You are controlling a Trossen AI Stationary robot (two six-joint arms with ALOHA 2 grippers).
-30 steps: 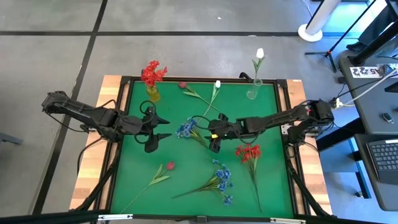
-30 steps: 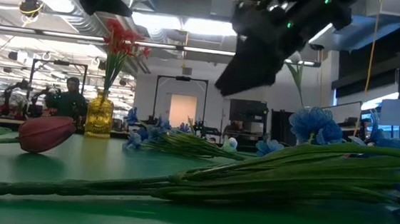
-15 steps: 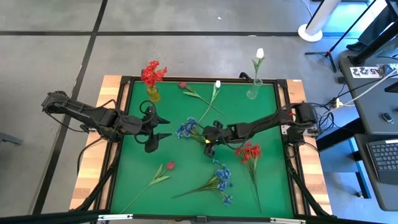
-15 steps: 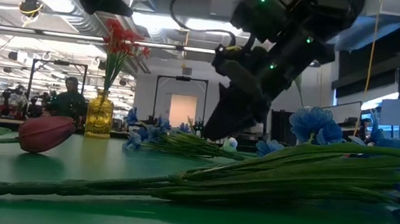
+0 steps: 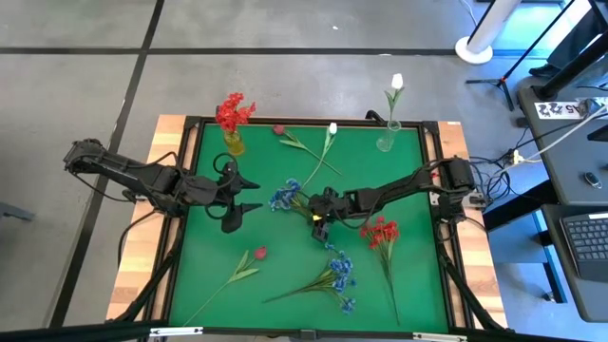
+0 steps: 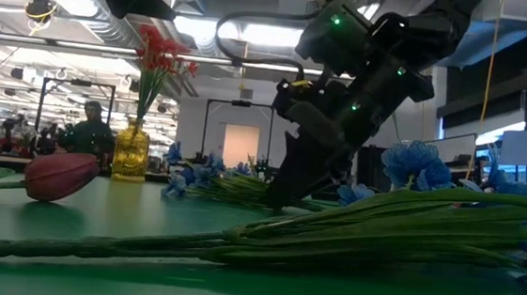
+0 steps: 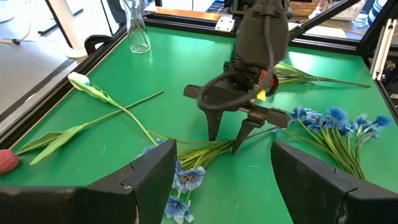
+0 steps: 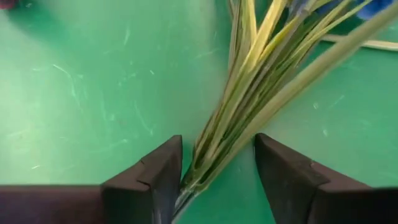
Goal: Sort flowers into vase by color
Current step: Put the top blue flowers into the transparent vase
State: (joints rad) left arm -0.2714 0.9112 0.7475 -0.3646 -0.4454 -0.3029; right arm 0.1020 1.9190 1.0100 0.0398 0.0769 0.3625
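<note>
Since a second ago the right gripper (image 5: 317, 226) has been lowered onto the mat (image 5: 285, 275), its open fingers (image 8: 149, 180) now straddling the stem of the blue flower (image 5: 285, 197) at mid-table without closing on it. At far left, the left gripper (image 5: 249, 193) is held open above the mat. A yellow vase (image 5: 234, 142) with red blossoms is seen behind it. A clear vase (image 5: 386, 139) holding a white tulip (image 5: 396, 84) stands at the back right. The low view shows a person (image 6: 89, 126) beyond the table.

In the right wrist view, the blue blossoms (image 8: 378, 6) beyond the right gripper (image 8: 214, 171) are cut off; only the stems (image 8: 261, 81) between its fingers show.
</note>
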